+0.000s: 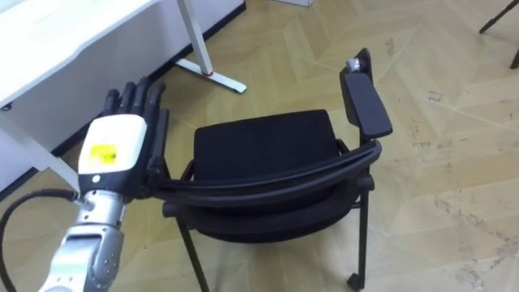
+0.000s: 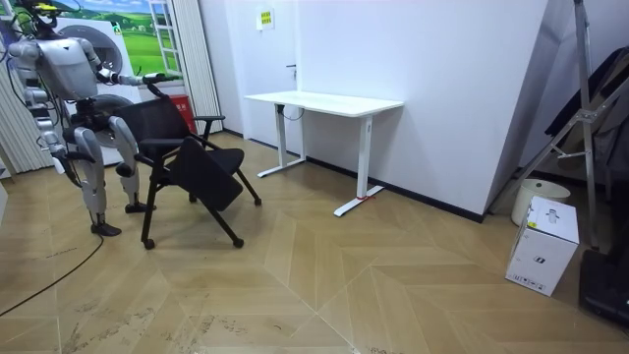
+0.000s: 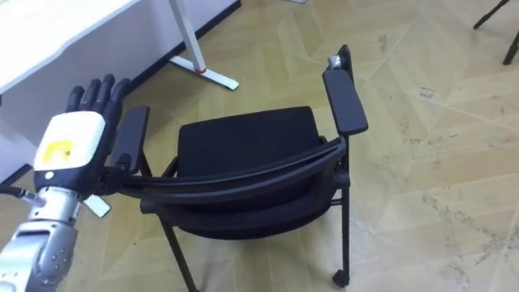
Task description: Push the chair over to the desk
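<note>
The chair (image 1: 268, 162) stands before the robot, the desk (image 1: 65, 40) beyond it to the left.

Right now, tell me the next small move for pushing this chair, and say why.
Probably a gentle forward press with the left hand, nudging the chair toward the desk. The hand lies with straight fingers at the left end of the backrest, and a stretch of floor lies between chair and desk.
</note>
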{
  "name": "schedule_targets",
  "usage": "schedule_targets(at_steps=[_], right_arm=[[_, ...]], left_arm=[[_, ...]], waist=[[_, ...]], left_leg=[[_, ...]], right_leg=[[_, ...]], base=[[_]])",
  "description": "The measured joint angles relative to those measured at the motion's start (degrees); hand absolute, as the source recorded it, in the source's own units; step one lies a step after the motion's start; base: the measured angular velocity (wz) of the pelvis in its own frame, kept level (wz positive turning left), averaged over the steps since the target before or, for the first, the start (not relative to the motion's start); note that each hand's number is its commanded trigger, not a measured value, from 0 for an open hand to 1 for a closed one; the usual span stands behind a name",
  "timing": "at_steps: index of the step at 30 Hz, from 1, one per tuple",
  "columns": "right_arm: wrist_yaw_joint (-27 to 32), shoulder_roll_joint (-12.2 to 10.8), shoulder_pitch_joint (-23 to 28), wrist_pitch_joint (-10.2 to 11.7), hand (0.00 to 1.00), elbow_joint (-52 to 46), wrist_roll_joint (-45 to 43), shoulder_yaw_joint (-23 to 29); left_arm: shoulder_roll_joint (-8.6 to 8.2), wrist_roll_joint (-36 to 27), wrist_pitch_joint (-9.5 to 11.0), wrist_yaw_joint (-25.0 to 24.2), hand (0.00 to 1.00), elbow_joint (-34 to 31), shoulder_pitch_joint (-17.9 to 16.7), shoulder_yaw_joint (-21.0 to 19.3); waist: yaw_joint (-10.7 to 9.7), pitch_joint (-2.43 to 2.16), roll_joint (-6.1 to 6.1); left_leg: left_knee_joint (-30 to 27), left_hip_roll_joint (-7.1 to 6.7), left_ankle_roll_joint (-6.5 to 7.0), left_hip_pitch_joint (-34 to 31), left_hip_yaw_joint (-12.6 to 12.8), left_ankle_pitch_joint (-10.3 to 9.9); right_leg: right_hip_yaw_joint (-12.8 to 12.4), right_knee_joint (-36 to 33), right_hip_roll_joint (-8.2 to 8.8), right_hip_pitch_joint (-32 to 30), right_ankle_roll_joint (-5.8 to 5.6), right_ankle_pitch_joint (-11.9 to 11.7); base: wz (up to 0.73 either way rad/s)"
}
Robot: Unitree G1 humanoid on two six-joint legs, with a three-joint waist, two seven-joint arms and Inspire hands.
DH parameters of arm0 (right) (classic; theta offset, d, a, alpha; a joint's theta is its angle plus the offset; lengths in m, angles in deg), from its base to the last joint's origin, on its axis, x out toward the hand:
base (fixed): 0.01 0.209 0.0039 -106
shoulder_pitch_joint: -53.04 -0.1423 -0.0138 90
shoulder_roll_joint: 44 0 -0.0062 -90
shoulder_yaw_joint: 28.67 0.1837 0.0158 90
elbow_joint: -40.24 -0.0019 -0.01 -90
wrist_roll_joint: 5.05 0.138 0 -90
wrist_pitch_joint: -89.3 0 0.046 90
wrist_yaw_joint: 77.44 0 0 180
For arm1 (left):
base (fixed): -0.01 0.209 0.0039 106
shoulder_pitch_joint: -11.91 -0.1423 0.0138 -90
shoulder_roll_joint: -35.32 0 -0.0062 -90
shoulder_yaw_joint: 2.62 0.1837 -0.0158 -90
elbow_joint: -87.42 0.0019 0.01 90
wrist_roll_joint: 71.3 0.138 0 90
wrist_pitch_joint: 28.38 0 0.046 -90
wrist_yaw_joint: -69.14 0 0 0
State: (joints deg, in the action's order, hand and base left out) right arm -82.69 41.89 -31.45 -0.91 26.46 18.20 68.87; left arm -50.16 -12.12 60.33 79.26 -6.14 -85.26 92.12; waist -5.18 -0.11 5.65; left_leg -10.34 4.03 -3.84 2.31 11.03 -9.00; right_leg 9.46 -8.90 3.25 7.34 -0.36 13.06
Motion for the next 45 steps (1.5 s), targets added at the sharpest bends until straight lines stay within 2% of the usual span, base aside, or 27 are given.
schedule_targets(at_steps=[4,5,6,9,12,18,22,25,27,30,34,38,43,45], right_arm=[[-0.8,1.6,0.1,0.0,0.00,0.7,-0.4,0.0],[-0.9,1.8,0.1,0.0,0.00,1.0,-0.7,0.0],[-0.9,2.4,0.0,0.1,0.00,1.4,-1.5,0.0],[-0.9,3.1,0.2,0.2,0.00,1.6,-2.9,0.6],[-0.8,3.3,-0.3,0.2,0.00,2.0,-4.7,0.5],[0.1,3.3,-0.9,0.4,0.00,3.1,-5.1,0.6],[0.4,3.6,-1.2,0.5,0.00,3.1,-6.0,0.6],[0.3,4.0,-1.3,1.0,0.00,3.9,-6.1,0.6],[0.3,4.1,-1.3,1.0,0.00,3.9,-6.1,0.7],[0.3,4.2,-1.1,0.9,0.00,4.0,-6.1,1.2],[0.2,4.2,-1.4,1.0,0.00,4.1,-6.0,1.2],[0.2,4.2,-1.6,1.0,0.00,4.2,-5.7,1.1],[0.4,4.2,-1.6,1.4,0.00,4.1,-5.7,1.1],[0.4,4.2,-1.6,1.4,0.00,4.1,-5.7,1.1]], left_arm=[[4.08,-0.3,-0.1,-3.2,0.00,-2.2,0.3,-0.2],[4.50,-0.1,-0.2,-3.5,0.00,-2.4,0.3,-0.2],[5.38,0.0,-0.2,-4.3,0.00,-2.8,0.3,-0.3],[5.84,0.1,-0.5,-6.9,0.00,-5.7,0.2,-1.9],[5.94,-0.1,-0.7,-8.6,0.00,-9.7,0.2,-4.7],[10.68,-6.6,-0.8,-10.4,0.00,-14.3,1.2,-10.7],[14.03,-7.8,-1.2,-13.1,0.00,-17.3,1.4,-12.7],[14.49,-7.8,-1.2,-16.0,0.00,-19.2,1.4,-13.1],[14.89,-9.2,-1.1,-18.4,0.00,-20.0,1.7,-13.1],[16.86,-10.5,-1.3,-22.4,0.00,-20.4,3.5,-13.2],[18.38,-13.7,-1.8,-27.9,0.00,-22.4,6.9,-13.2],[18.86,-15.8,-2.0,-31.6,0.00,-24.7,7.5,-13.2],[21.24,-19.9,-2.4,-37.9,0.00,-26.9,7.5,-13.1],[21.25,-19.9,-2.5,-39.4,0.00,-27.0,7.5,-13.0]], waist=[[-0.3,0.21,1.03],[-0.3,0.34,1.06],[-0.2,0.27,1.61],[0.5,0.15,2.18],[1.1,0.19,2.12],[2.4,0.06,2.59],[2.7,0.44,3.26],[2.6,0.75,3.76],[2.5,0.73,3.88],[2.7,0.72,3.89],[2.8,0.68,3.93],[2.5,0.64,3.98],[2.0,0.60,4.03],[2.0,0.59,4.05]], left_leg=[[0.0,0.00,0.00,-0.2,-0.2,0.0],[0.0,0.00,0.00,-0.2,-0.1,0.0],[0.0,0.01,0.00,-0.2,-0.2,0.0],[-0.1,0.04,0.00,-0.5,-0.2,0.0],[-0.1,0.07,0.00,-0.6,-0.2,0.0],[-0.1,0.07,0.00,-0.4,-0.4,0.0],[0.0,0.04,0.00,-0.2,-0.3,0.0],[0.0,0.00,0.00,-0.3,-0.3,0.0],[-0.1,0.01,0.00,-0.5,-0.4,0.0],[-0.4,0.01,0.01,-0.9,-0.4,0.0],[-0.9,0.00,0.04,-1.8,-0.4,0.0],[-0.7,0.01,0.04,-1.8,-0.6,0.0],[-0.4,0.00,0.11,-1.8,-1.0,-0.1],[-0.3,-0.01,0.20,-1.8,-1.0,-0.1]], right_leg=[[0.2,0.0,0.00,0.0,0.00,0.0],[0.1,0.0,0.00,-0.1,0.00,0.0],[0.2,0.0,0.00,-0.1,0.00,0.0],[0.2,0.0,-0.03,-0.5,0.00,0.0],[0.2,0.0,-0.06,-0.5,0.00,0.0],[0.0,0.1,-0.04,-0.3,0.00,0.0],[0.2,0.0,-0.03,-0.1,0.00,0.0],[0.4,0.0,0.00,-0.1,0.00,0.0],[0.3,0.1,-0.01,-0.2,-0.01,0.0],[0.2,0.2,0.01,-0.4,-0.01,0.0],[-0.1,0.0,0.06,-1.2,-0.01,0.0],[0.0,0.0,0.07,-1.3,-0.01,0.0],[0.2,0.0,0.06,-1.3,-0.01,0.0],[0.2,-0.3,0.06,-1.0,-0.01,0.0]], base=[[0.01],[0.00],[0.00],[0.00],[0.00],[0.00],[0.01],[0.00],[0.02],[0.00],[-0.02],[-0.04],[0.00],[0.04]])
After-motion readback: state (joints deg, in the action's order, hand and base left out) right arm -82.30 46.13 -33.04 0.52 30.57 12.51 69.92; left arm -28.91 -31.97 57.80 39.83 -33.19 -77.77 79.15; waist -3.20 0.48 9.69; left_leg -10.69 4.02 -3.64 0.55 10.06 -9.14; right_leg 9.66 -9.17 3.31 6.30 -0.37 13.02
